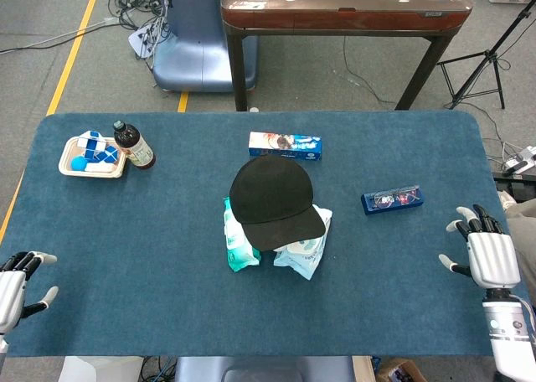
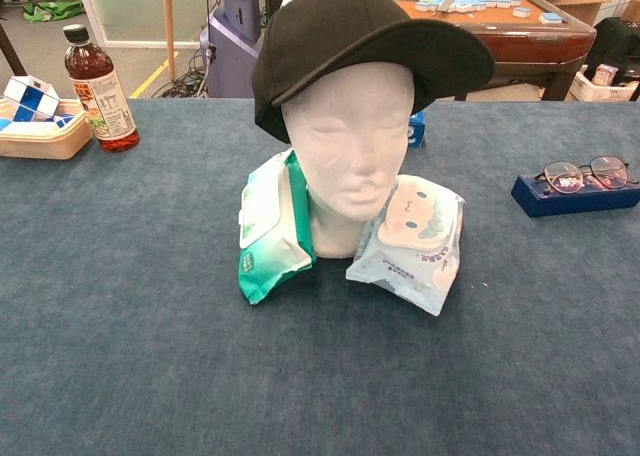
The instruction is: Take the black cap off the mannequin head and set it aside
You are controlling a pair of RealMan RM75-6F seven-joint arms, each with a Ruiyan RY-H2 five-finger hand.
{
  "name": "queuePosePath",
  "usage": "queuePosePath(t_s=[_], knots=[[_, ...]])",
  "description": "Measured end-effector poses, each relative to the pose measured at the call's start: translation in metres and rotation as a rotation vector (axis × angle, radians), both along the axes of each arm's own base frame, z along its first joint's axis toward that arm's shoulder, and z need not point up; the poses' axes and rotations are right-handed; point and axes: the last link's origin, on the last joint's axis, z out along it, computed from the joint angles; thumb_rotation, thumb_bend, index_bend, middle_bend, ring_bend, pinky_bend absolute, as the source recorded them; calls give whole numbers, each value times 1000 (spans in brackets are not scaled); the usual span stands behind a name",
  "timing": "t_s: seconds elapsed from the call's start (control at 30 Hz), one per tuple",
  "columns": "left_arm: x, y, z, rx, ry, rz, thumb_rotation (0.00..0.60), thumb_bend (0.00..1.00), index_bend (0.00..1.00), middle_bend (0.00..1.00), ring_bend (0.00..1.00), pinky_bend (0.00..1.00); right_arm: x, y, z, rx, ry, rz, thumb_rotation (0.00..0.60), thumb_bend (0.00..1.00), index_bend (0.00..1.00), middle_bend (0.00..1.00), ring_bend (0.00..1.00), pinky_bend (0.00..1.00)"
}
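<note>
A black cap (image 1: 272, 200) (image 2: 360, 38) sits on a white mannequin head (image 2: 348, 146) at the middle of the blue table, brim toward me. From above the cap hides the mannequin head. My left hand (image 1: 15, 286) hovers at the table's near left edge, fingers apart, holding nothing. Over at the near right edge my right hand (image 1: 486, 255) also hovers open and empty. Both hands are far from the cap. Neither hand shows in the chest view.
Two wet-wipe packs, green (image 2: 270, 226) and light blue (image 2: 412, 241), lean against the mannequin's neck. A glasses case with glasses (image 1: 392, 199) lies right, a blue-white box (image 1: 286, 145) behind the cap. A brown bottle (image 1: 133, 145) and a tray of blue items (image 1: 92, 157) stand far left.
</note>
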Motion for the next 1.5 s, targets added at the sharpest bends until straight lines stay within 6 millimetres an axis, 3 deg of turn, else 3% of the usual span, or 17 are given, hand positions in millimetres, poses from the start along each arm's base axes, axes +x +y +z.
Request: queuePosePath(t_s=[0.33, 0.53, 1.17, 1.5], knots=[[0, -4, 2, 11, -4, 5, 600, 225, 355, 325, 241, 371, 7, -2, -4, 12, -17, 46, 600, 21, 410, 239, 103, 217], [-1, -9, 7, 29, -10, 11, 600, 226, 355, 325, 241, 371, 28, 0, -6, 12, -52, 175, 600, 21, 410, 250, 103, 223], [-1, -18, 19, 55, -25, 20, 600, 225, 354, 325, 245, 371, 172, 11, -14, 13, -27, 633, 600, 19, 410, 233, 102, 224], [-1, -20, 20, 51, -35, 18, 600, 226, 354, 326, 247, 371, 216, 4, -33, -19, -46, 762, 600, 18, 410, 227, 103, 225]])
